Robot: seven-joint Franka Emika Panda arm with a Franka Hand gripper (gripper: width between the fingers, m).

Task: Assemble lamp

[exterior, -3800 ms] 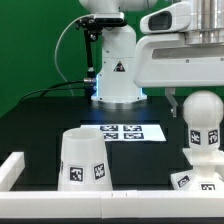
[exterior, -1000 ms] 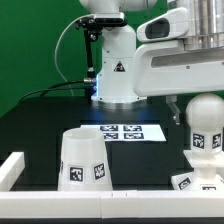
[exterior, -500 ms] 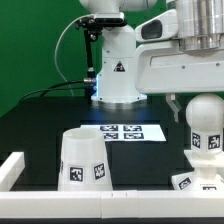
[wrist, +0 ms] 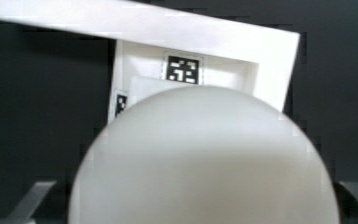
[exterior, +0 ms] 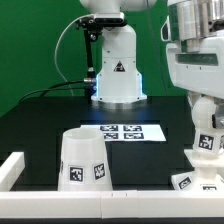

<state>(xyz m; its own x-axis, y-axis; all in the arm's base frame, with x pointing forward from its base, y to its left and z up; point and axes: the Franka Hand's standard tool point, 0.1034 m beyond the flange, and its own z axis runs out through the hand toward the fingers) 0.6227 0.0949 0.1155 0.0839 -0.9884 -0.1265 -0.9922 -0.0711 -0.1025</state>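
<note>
The round bulb [exterior: 204,118] stands upright on its neck on the angular block base [exterior: 188,181] at the exterior view's right front. My gripper [exterior: 205,106] is low over the bulb, closed on it, with a finger on each side of its round head and its top hidden. In the wrist view the bulb [wrist: 202,150] fills most of the picture, with my gripper [wrist: 202,205] astride it and a dark finger [wrist: 39,203] at its edge. The tagged base [wrist: 186,68] shows beyond it. The cone shade [exterior: 82,160] stands alone at the front left.
The marker board [exterior: 122,132] lies mid-table in front of the white robot pedestal [exterior: 117,75]. A low white wall [exterior: 20,168] runs along the front and left of the black table, also in the wrist view [wrist: 158,25].
My arm has shifted slightly sideways and come down a little, and the gripper still straddles the bulb's head. The bulb has turned; the base and shade have not moved.
</note>
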